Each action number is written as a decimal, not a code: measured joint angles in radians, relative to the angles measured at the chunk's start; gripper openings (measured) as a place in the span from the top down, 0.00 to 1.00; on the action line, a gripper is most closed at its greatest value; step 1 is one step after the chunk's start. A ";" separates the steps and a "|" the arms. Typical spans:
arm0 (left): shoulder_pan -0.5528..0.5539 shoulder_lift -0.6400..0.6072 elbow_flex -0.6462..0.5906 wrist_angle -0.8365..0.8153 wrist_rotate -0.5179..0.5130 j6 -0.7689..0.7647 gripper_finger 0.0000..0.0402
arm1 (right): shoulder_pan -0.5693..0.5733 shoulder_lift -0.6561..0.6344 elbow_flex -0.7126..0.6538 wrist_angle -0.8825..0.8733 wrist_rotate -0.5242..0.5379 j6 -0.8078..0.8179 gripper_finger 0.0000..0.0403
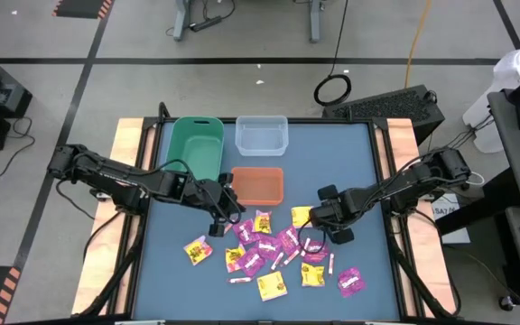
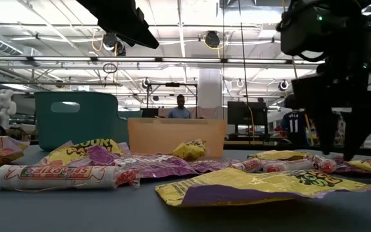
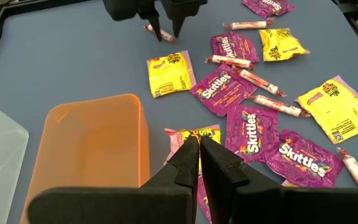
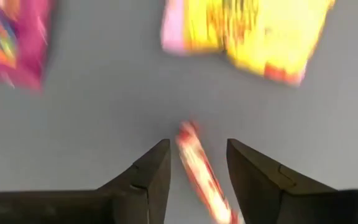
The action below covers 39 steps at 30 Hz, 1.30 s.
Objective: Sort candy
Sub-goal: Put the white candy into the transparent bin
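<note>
A pale stick (image 4: 202, 174) lies on the table (image 1: 350, 153) between the parted fingers of the right gripper (image 4: 197, 165), framed for pickup, not yet gripped. Remaining candy (image 1: 269, 253) is spread nearby, in front of the orange bin (image 1: 258, 184). The left gripper (image 3: 199, 155) is clenched empty beside that bin, apparently waiting.

Yellow packets (image 1: 272, 286), magenta packets (image 1: 351, 283) and pink-white sticks (image 3: 274, 103) on blue-grey table (image 1: 170, 262); bins green (image 1: 197, 147), orange (image 1: 258, 184), clear (image 1: 262, 135).
</note>
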State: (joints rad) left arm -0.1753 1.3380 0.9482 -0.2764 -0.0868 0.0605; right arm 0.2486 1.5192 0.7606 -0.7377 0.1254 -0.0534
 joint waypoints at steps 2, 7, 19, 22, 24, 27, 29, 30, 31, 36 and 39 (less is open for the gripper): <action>0.000 0.000 0.000 -0.001 0.000 0.000 0.94 | 0.000 0.000 -0.008 0.015 -0.004 -0.017 0.63; -0.005 0.000 0.000 -0.003 0.003 0.005 0.94 | 0.000 -0.006 -0.012 -0.039 0.001 -0.018 0.63; -0.005 0.000 0.000 -0.002 0.003 0.006 0.94 | -0.023 0.010 -0.040 0.015 -0.052 -0.021 0.70; -0.005 0.000 0.000 -0.002 0.003 0.006 0.94 | -0.026 0.010 -0.041 0.017 -0.056 -0.019 0.75; -0.005 0.000 0.000 -0.002 0.003 0.006 0.94 | -0.026 0.011 -0.041 0.018 -0.057 -0.020 0.79; -0.005 0.000 0.000 -0.001 0.003 0.005 0.94 | -0.026 0.011 -0.042 0.020 -0.061 -0.019 0.85; -0.005 0.000 0.000 -0.001 0.003 0.005 0.94 | -0.026 0.009 -0.042 0.021 -0.060 -0.015 0.89; -0.005 0.000 0.000 -0.001 0.003 0.005 0.94 | -0.026 0.009 -0.042 0.023 -0.060 -0.011 0.90; -0.005 0.000 0.000 -0.001 0.003 0.005 0.94 | -0.026 0.009 -0.042 0.024 -0.060 -0.009 0.91; -0.005 0.000 0.000 -0.001 0.003 0.003 0.94 | -0.026 0.011 -0.027 0.013 -0.058 0.019 0.91; -0.005 0.000 0.000 0.000 0.003 0.002 0.94 | -0.026 0.015 -0.009 0.008 -0.055 0.033 0.89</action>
State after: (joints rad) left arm -0.1802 1.3376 0.9482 -0.2768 -0.0837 0.0624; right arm 0.2229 1.5342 0.7511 -0.7293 0.0708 -0.0204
